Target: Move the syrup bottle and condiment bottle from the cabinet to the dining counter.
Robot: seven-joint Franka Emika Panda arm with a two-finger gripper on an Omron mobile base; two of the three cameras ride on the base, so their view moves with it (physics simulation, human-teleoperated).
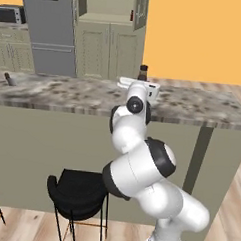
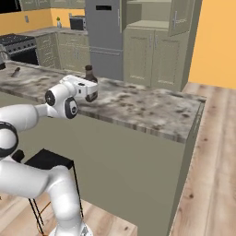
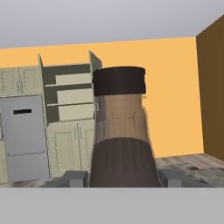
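Observation:
The dark brown syrup bottle (image 3: 121, 131) stands upright between my fingers (image 3: 73, 177), its cap (image 1: 143, 69) rising above the hand. My gripper (image 2: 91, 93) is shut on its lower body over the far side of the dining counter (image 1: 68, 96), with the bottle's base at or just above the stone top. The tiny red condiment bottle (image 1: 131, 15) stands on a shelf of the cabinet (image 1: 109, 47), whose upper door hangs open.
A black stool (image 1: 79, 190) stands at the counter's near side below the arm. A small dark object (image 1: 9, 79) lies at the counter's left end. The grey fridge (image 1: 49, 33) stands left of the cabinet. A stove (image 2: 18, 46) is at the far left.

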